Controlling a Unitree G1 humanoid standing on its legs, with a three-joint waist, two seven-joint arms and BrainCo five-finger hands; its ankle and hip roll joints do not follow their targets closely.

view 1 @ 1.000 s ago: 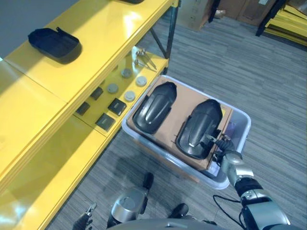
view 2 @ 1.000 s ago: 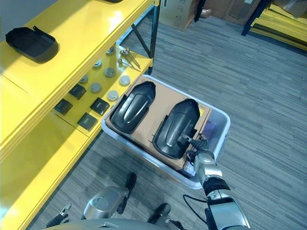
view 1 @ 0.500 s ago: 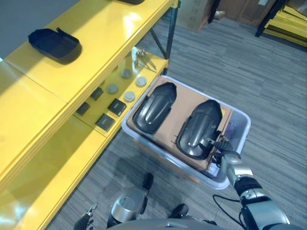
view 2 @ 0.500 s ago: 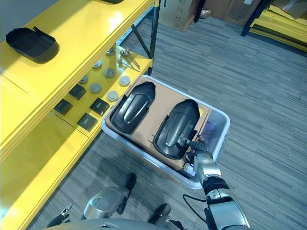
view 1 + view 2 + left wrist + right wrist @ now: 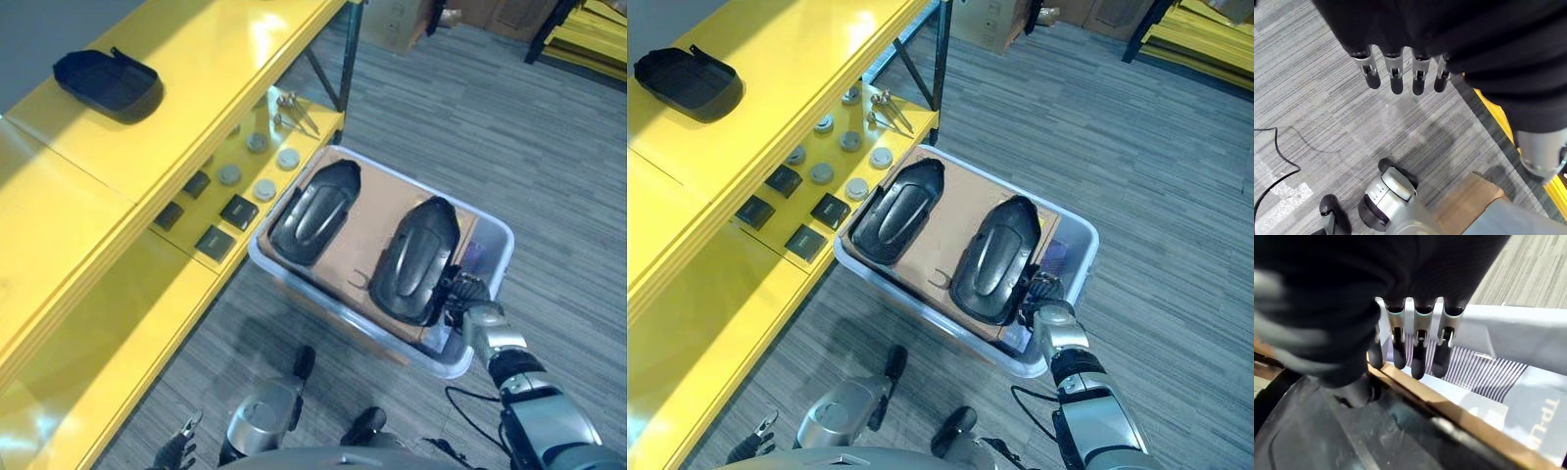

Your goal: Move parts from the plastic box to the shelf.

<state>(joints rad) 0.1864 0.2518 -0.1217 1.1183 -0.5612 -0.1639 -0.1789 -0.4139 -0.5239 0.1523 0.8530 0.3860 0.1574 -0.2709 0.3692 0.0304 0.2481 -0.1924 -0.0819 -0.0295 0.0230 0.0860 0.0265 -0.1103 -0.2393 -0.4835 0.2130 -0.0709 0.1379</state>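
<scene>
This looks like a warehouse or parts store: long yellow metal shelving (image 5: 147, 147) with dark steel uprights stands on grey ribbed carpet floor (image 5: 549, 147), more yellow racking (image 5: 588, 39) and brown cardboard cartons (image 5: 392, 24) stand further back.

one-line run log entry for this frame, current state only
right hand: open, at near end of right-side black part in plastic box | left hand: open, over floor | shelf: black parts
</scene>
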